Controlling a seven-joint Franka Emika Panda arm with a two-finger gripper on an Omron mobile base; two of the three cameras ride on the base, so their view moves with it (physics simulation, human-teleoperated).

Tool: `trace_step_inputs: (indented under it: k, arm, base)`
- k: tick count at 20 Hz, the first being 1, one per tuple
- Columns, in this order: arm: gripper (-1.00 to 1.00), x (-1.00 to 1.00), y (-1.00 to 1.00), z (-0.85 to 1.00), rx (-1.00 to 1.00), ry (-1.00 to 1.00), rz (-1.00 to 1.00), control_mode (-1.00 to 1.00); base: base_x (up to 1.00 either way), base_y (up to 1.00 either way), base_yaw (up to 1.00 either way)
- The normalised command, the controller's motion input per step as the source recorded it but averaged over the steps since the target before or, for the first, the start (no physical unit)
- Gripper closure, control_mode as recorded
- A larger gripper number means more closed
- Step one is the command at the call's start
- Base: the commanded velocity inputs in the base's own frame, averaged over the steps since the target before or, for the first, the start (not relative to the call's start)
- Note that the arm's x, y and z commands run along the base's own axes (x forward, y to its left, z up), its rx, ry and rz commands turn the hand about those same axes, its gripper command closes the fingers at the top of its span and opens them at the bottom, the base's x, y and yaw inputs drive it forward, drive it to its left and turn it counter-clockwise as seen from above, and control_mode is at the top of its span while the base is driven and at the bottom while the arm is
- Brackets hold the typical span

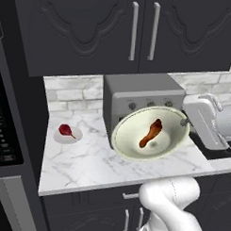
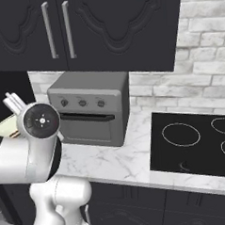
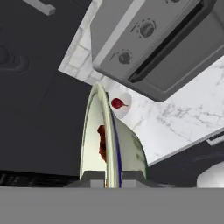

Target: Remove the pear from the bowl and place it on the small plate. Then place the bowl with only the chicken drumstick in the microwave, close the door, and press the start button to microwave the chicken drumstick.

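The cream bowl (image 1: 171, 138) hangs tilted in front of the toaster oven, its inside facing the left base camera. The brown chicken drumstick (image 1: 151, 133) lies inside it. My gripper (image 1: 185, 122) is shut on the bowl's right rim. In the hand view the bowl (image 3: 131, 151) stands edge-on between my fingertips, my gripper (image 3: 107, 178) pinches its rim, and a bit of drumstick (image 3: 101, 142) shows inside. The red pear (image 1: 65, 130) rests on the small white plate (image 1: 57, 137) at the counter's left, also seen as pear (image 3: 117, 103) on plate (image 3: 127, 109). The microwave's control panel (image 1: 3, 132) is at the far left.
A grey toaster oven (image 1: 141, 102) (image 2: 90, 108) stands at the back of the marble counter (image 1: 82, 166). Dark cabinets (image 1: 134, 28) hang overhead. A black cooktop (image 2: 196, 142) lies to the right. My white arm (image 2: 38, 138) hides most of the bowl in the right base view.
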Motion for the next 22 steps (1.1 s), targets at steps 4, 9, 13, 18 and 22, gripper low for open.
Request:
trace_step_inputs:
  k: [4, 9, 13, 18, 22]
  arm:
    - [1.0, -0.36, -0.34, 0.0, 0.1, -0.19, 0.0, -1.0]
    - [1.0, -0.01, -0.23, 0.0, 0.07, -0.07, 0.0, -1.0]
    - [1.0, 0.0, -0.04, 0.0, 0.04, 0.0, 0.0, -1.0]
    - [1.0, 0.0, -0.31, -0.03, 0.11, 0.0, 0.0, -1.0]
    - [1.0, 0.0, -0.09, -0.03, 0.05, 0.0, 0.0, -1.0]
  base:
    - [0.0, 0.0, 0.0]
    - [0.0, 0.0, 0.0]
    - [0.0, 0.0, 0.0]
    - [0.0, 0.0, 0.0]
    - [0.0, 0.0, 0.0]
